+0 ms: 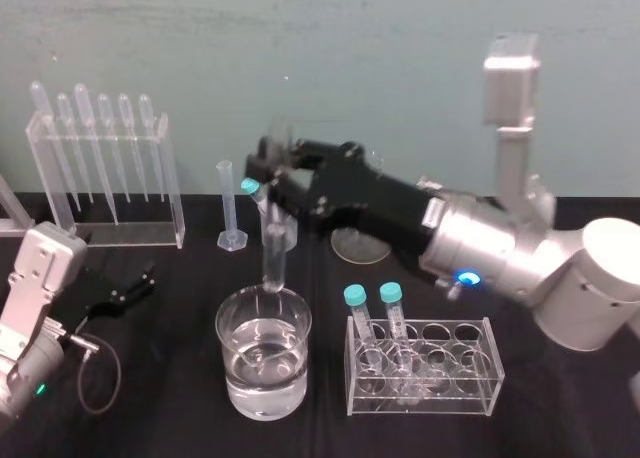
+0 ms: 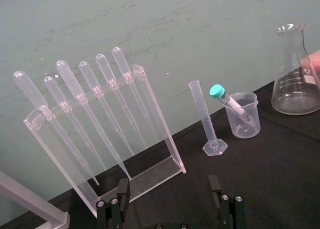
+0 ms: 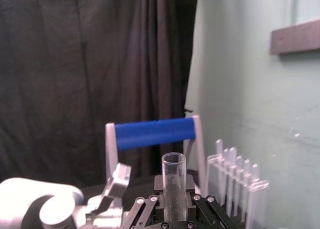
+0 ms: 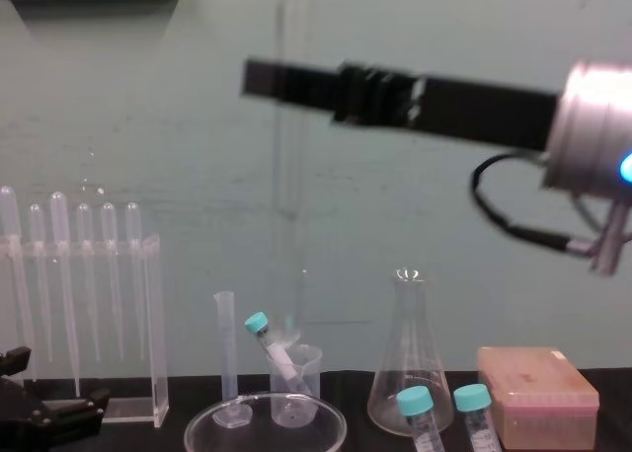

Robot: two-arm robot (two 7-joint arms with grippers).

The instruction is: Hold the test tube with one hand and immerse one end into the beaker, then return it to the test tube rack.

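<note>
Head view puts my right gripper (image 1: 272, 178) over the beaker (image 1: 228, 363), pinched shut on the upper part of the test tube (image 1: 273, 253). The tube hangs upright with its lower end at about the beaker's far rim. I cannot tell for certain whether the tip is wet, though it looks to be above the water. The chief hazard, as I judge it, is glass on glass: lowered off-centre the tip could knock the rim, and lowered too far it could strike the bottom and crack. The tube is smooth, so a slack pinch might let it slide down into the water, while too hard a pinch might break it. A conical flask (image 1: 229, 208) stands just behind, near my wrist, and a careless swing could topple it. On the way to the test tube rack (image 1: 480, 363), the tip could catch on the two teal-capped tubes (image 1: 372, 313) at its left end. My right arm reaches in from the right, forearm roughly level across the table, and the tube's open mouth (image 3: 173, 159) stands up between my fingers. My left gripper (image 2: 170, 211) is parked at the near left, fingers wide apart and empty.
</note>
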